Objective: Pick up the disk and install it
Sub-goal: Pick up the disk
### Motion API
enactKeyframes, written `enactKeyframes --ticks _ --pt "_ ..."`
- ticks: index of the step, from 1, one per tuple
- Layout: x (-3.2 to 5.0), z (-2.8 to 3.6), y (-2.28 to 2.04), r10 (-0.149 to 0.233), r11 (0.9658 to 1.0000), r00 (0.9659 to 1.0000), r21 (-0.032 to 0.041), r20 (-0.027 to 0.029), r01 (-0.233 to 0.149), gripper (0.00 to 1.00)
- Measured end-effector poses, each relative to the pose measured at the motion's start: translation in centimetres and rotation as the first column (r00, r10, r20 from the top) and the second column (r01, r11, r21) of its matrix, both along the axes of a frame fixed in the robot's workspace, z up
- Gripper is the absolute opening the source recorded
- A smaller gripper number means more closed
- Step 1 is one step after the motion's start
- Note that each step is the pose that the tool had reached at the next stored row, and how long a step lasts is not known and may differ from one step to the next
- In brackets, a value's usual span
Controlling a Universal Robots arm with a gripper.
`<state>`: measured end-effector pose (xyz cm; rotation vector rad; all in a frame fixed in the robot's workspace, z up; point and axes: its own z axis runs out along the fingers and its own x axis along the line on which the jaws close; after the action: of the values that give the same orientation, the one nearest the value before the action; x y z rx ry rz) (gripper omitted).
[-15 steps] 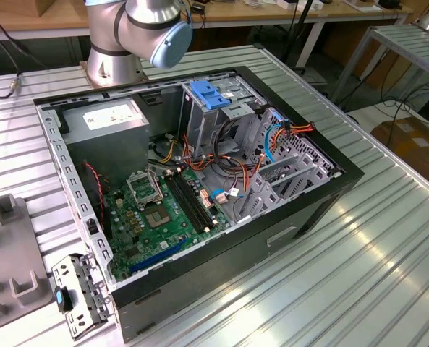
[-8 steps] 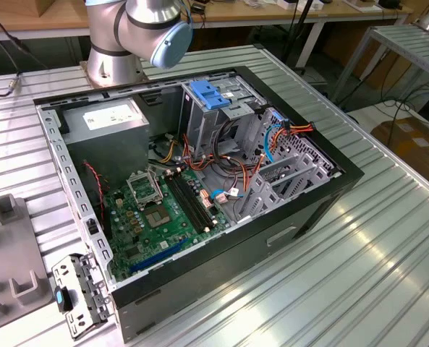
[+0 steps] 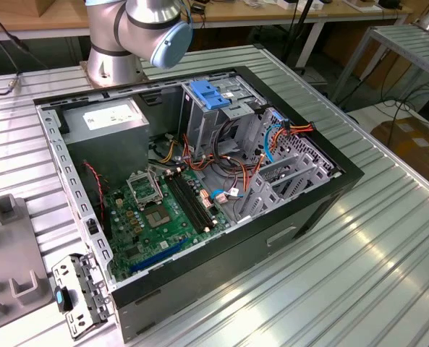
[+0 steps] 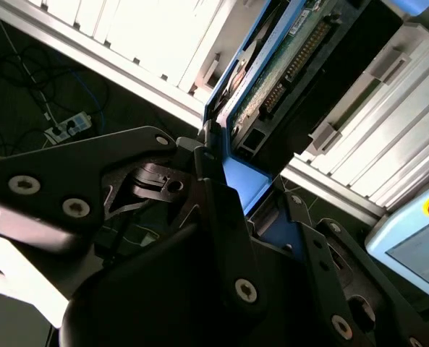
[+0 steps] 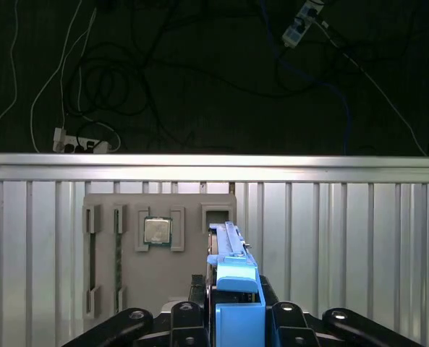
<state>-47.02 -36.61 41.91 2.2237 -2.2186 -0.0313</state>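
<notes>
I've got the disk (image 5: 232, 285) clamped in the end effector (image 5: 236, 318). In the first wrist view it stands edge-on, blue side rail towards the camera, with a black finger (image 5: 189, 318) pressed against each flank. In the second wrist view the disk (image 4: 272, 72) shows its green circuit-board side, framed by the blue rail, and the end effector (image 4: 250, 191) is clenched on its near end.

Behind the disk in the first wrist view lies a grey fixture plate (image 5: 163, 278) on the ribbed metal tabletop (image 5: 344, 253), with a square processor chip (image 5: 156, 231) seated in one of its pockets.

In the exterior view the open computer case (image 3: 221, 267) lies on the tabletop (image 3: 359, 275). I can see the motherboard (image 3: 156, 217), the grey power supply (image 3: 109, 119) and a blue latch (image 3: 210, 95) on the drive cage. The arm's base (image 3: 113, 61) stands just beyond the case.
</notes>
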Motion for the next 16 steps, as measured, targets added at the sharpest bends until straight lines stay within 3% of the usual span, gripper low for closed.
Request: enactKeyframes --ticks 16 --pt "0.0 1.69 0.0 0.0 1.0 1.0 0.0 0.0 0.0 0.37"
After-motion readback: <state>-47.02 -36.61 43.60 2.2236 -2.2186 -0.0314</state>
